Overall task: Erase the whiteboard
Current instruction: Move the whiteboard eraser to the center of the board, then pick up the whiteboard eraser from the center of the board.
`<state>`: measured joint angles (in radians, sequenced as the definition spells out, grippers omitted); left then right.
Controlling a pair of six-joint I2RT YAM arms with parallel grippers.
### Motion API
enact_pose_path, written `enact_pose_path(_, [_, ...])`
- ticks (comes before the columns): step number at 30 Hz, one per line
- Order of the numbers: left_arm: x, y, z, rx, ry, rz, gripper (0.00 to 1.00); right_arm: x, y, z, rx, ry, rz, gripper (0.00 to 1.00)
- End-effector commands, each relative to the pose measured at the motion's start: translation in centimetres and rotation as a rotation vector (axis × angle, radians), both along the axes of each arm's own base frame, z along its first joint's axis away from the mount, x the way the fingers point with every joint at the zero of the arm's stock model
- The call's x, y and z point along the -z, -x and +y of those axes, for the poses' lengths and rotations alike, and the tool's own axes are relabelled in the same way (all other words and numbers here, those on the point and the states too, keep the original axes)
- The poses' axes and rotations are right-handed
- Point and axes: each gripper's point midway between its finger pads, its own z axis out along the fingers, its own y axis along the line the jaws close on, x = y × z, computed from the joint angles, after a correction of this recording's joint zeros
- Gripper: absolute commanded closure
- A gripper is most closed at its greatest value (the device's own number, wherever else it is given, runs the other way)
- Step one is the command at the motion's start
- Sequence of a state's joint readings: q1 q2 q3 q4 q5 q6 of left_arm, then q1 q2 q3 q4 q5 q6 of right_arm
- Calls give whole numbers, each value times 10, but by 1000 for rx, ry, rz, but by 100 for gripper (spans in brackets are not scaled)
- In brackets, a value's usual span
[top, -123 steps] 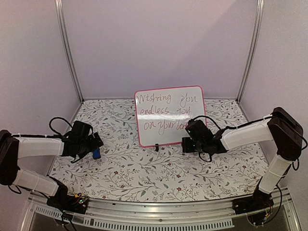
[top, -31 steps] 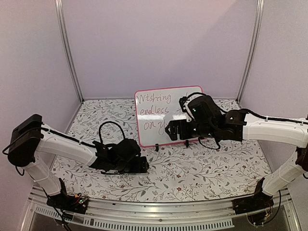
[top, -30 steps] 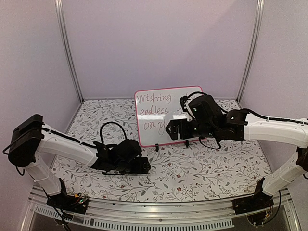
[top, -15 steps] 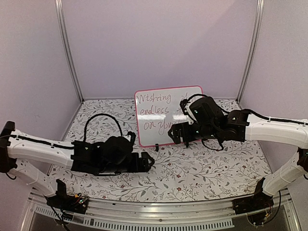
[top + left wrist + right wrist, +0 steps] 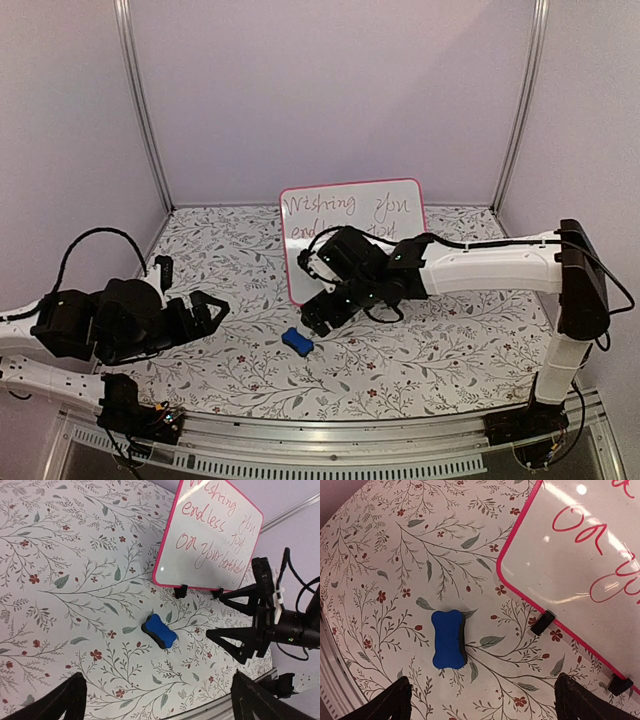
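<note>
From above, the right arm reaches across the front of the whiteboard point(image 5: 350, 205) and hides most of its lower half. Only the top line of writing and scraps of the second can be read, and I can't pick out the feet there. The left wrist view shows what that hides: three full lines in red on the whiteboard point(image 5: 210, 540), which stands tilted back on two black clip feet point(image 5: 180, 591) toward the back of the tabletop point(image 5: 430, 350).

The right wrist view catches only the lower left corner of the whiteboard point(image 5: 580, 555), cut off by the picture's edge.

A blue eraser point(image 5: 297, 342) lies flat on the tabletop just in front of that corner, touching nothing. Both wrist cameras show it clearly point(image 5: 159, 631) point(image 5: 448, 639).

The right end effector point(image 5: 318, 318) hangs above the eraser with its fingers spread wide and holding nothing. Only the finger ends show in its own camera point(image 5: 482, 685).

The left end effector point(image 5: 194, 283) is well off to the left, also gaping and empty, its fingers barely in frame point(image 5: 159, 680).
</note>
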<state>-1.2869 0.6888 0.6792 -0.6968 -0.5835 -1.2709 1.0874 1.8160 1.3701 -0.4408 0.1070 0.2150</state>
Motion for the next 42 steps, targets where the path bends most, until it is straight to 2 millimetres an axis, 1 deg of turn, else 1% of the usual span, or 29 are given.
enact_pose_path(1, [-10, -7, 23, -56, -154, -48, 0, 12, 0, 19, -87, 73, 2, 3])
enact_pose_path(2, [-13, -9, 26, -70, -175, -58, 0, 20, -2, 23, -96, 96, 7, 3])
enact_pose_path(3, [-15, -10, 27, -74, -188, -63, 0, 23, -1, 27, -106, 107, 11, 4])
enact_pose_path(5, [-17, -11, 25, -65, -202, -77, 0, 36, -2, 32, -122, 139, 19, 4])
enact_pose_path(8, [-21, -14, 20, -46, -205, -96, 0, 41, 1, 41, -141, 144, 42, 6])
enact_pose_path(11, [-21, -19, 22, -50, -228, -111, 0, 48, 10, 51, -162, 166, 55, 10])
enact_pose_path(15, [-21, -31, 26, -51, -261, -133, 0, 62, 23, 63, -184, 214, 52, 12])
enact_pose_path(18, [-21, -42, 27, -32, -274, -146, 0, 72, 26, 67, -159, 236, 50, 16])
enact_pose_path(22, [-22, -51, 16, 53, -248, -184, 0, 86, 25, 68, -134, 244, 68, 20])
enact_pose_path(28, [-17, -62, 15, 90, -308, -195, 0, 93, 22, 76, -134, 240, 70, 32])
enact_pose_path(31, [-16, -64, 10, 106, -293, -190, 0, 99, 19, 76, -131, 248, 64, 39])
enact_pose_path(33, [-16, -65, 9, 112, -278, -189, 0, 101, 16, 75, -125, 250, 63, 40])
enact_pose_path(35, [-17, -66, 10, 106, -263, -190, 0, 102, 14, 74, -122, 249, 63, 44])
enact_pose_path(39, [-21, -67, 15, 94, -252, -198, 0, 101, 7, 68, -100, 267, 40, 45])
enact_pose_path(40, [-22, -66, 16, 94, -250, -201, 0, 98, 5, 68, -92, 263, 30, 45])
enact_pose_path(42, [-22, -66, 17, 91, -248, -202, 0, 96, 5, 66, -90, 249, 32, 47])
